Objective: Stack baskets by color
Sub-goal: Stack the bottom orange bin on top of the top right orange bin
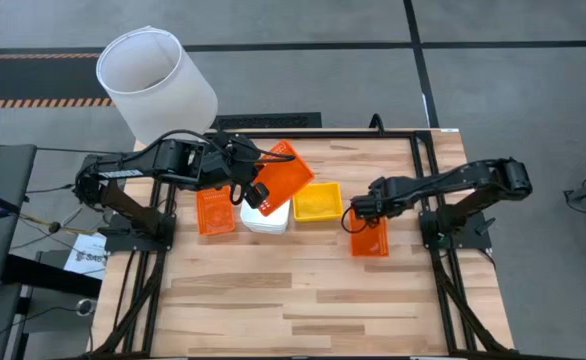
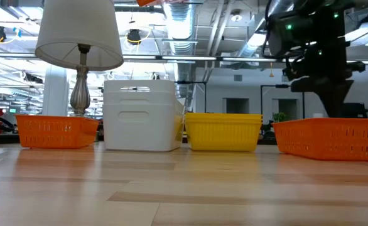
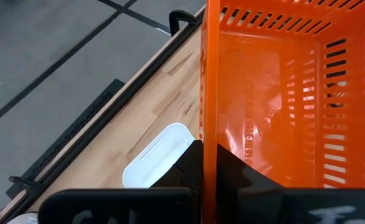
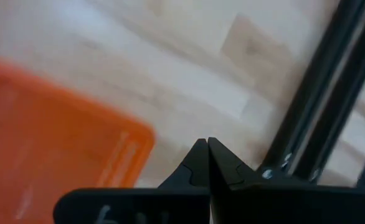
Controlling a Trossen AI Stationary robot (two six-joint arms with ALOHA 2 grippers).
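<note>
**Orange basket in transit, gripped by the left arm**

The left gripper (image 3: pixel 208 163) has its fingers (image 3: pixel 232 171) pinched on the wall of an orange basket (image 1: pixel 278 177); in the left wrist view the wall runs straight down between them. The basket is held off the counter (image 1: pixel 303 300), tilted, above the white stack (image 1: pixel 265 216) and the yellow stack (image 1: pixel 316 201). In the low view only its edge shows at the top of the picture.

The right gripper (image 1: pixel 357 208) has its fingers pressed together on nothing. It hangs at the far end of the orange basket on the right (image 1: pixel 370 238); contact with the rim cannot be confirmed.

Basket positions on the counter:
- Orange basket on the left (image 1: pixel 214 211), just beside the white stack.
- White stack and yellow stack, side by side in the middle.
- Orange basket on the right, near the yellow stack.

Step in hand, as judged: white and yellow appear sorted; orange is not yet stacked.

The next move calls for carrying the held basket over one of the resting orange baskets, levelling it, aligning the long sides, and lowering it until it nests before the fingers spread.
</note>
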